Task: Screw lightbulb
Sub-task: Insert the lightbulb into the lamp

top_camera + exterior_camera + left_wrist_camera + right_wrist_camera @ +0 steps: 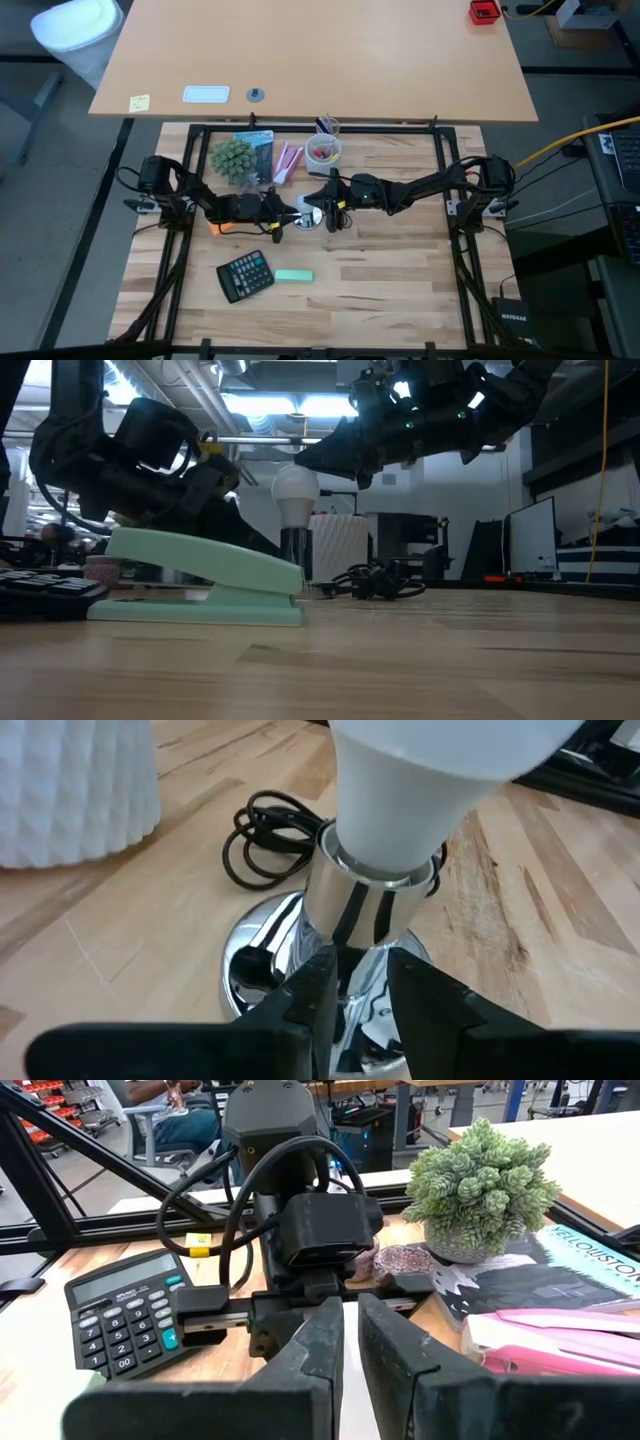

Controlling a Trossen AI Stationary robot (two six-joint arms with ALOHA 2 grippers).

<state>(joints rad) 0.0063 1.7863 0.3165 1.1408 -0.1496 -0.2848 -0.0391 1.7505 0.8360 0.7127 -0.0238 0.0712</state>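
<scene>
Lightbulb, small, pale white and rounded (296, 490), stands upright in the shiny chrome socket (365, 905) of a round silver lamp base (262, 945), and we take this base as our landmark. In the left wrist view we see only the lower part of the bulb, because its top is cut off by the edge. In the high view the bulb is partly hidden under the two arms that meet above the base.

Our left gripper (355, 990) is at the foot of the socket. Its two dark fingers (310, 995) stand narrowly apart on both sides of the chrome stem, but we cannot tell if they really press it. Our right gripper (348, 1350) is above the base, at the bulb. Its fingers are close together with something white between them. This is probably the bulb, but the fingers are too close together to hold it.

A coiled black cord (270, 845) lies just to the right of the base. A mint-green plastic stapler (200, 580) lies in front of the base and covers the bottom of the base in the low view. A black desk calculator (245, 275) is just beside the stapler. A small green potted plant (480, 1185) stands behind the base.
</scene>
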